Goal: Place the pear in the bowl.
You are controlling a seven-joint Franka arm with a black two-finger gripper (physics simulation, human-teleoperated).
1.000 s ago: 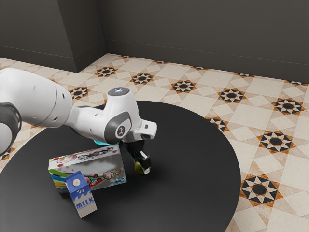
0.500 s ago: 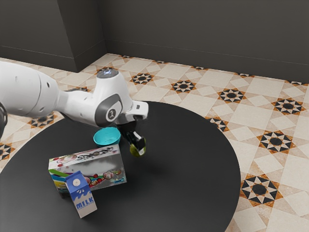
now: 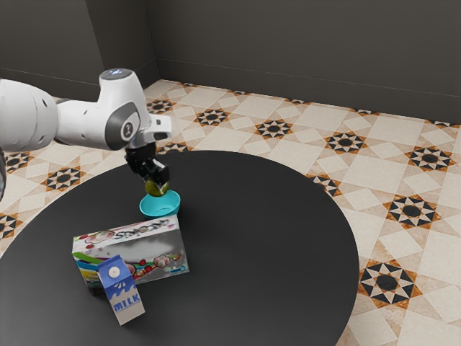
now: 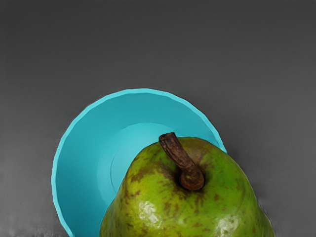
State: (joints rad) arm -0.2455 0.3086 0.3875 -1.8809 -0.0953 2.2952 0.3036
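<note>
Black two-finger gripper [image 3: 157,183] squeezes speckled green pear [image 4: 187,212], stem and long way toward its camera, hiding part of round blue bowl [image 4: 84,158].

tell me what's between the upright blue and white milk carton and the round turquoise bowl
A long cardboard box, printed with colourful pictures, lies between the blue and white carton and the turquoise bowl; the exterior view shows it.

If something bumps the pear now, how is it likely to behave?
The pear shines in patches, so it may slip a little in the gripper. Its plump, undented body looks firm and should keep its shape. Being rounded, it would probably roll if it came loose.
</note>
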